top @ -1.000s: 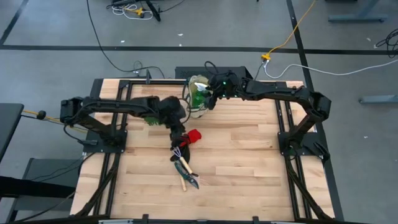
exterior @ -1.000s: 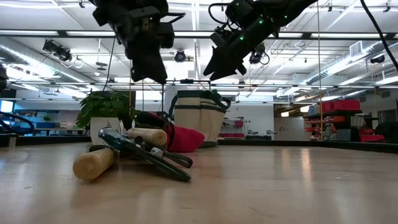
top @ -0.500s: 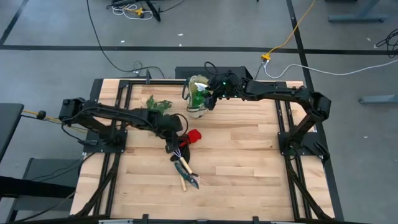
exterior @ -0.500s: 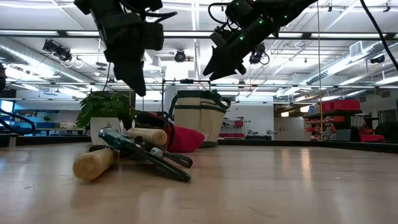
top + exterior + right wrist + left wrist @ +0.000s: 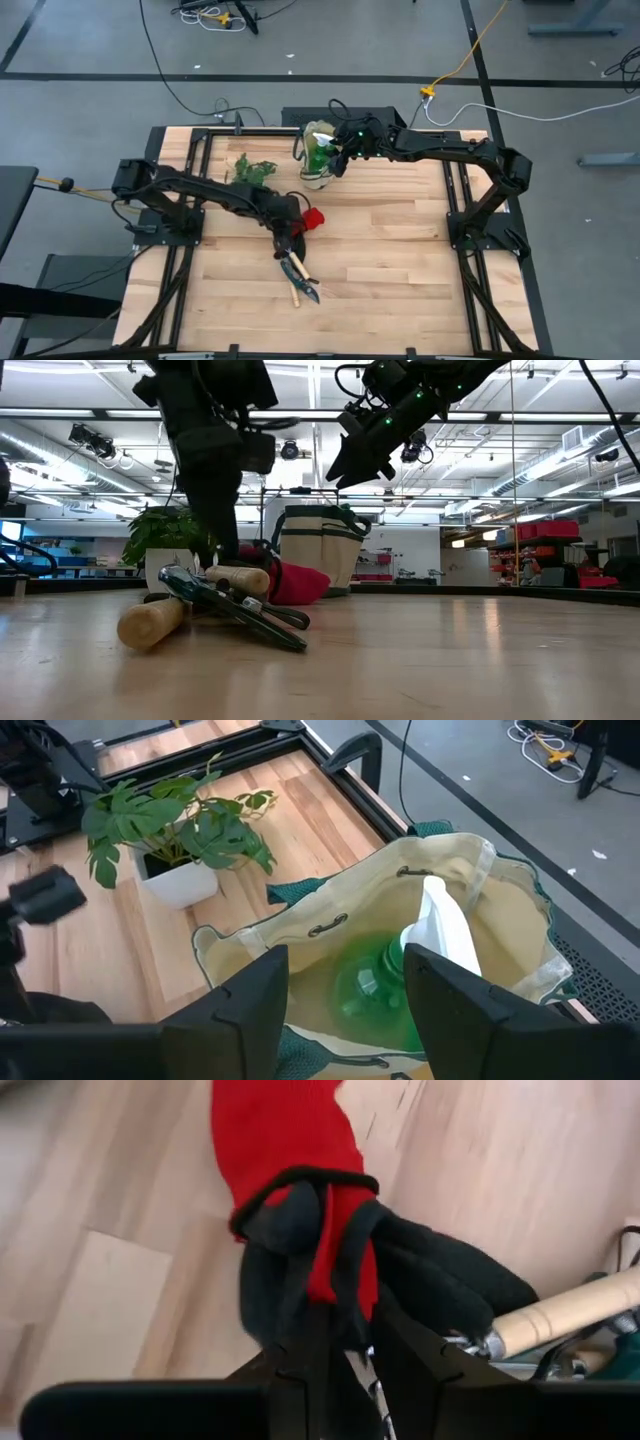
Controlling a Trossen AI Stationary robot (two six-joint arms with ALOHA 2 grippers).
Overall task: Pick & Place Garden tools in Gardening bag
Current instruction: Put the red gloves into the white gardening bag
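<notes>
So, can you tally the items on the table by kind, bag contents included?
Gardening bag: 1
Green spray bottle, inside the bag: 1
Red-and-black glove: 1
Wooden-handled tools: 2
Pruning shears: 1
Potted plant: 1
Total: 7

Grey floor (image 5: 90, 40) with loose cables (image 5: 175, 85) surrounds the wooden worktop (image 5: 390, 260); strip lights (image 5: 560, 460) line the ceiling.
</notes>
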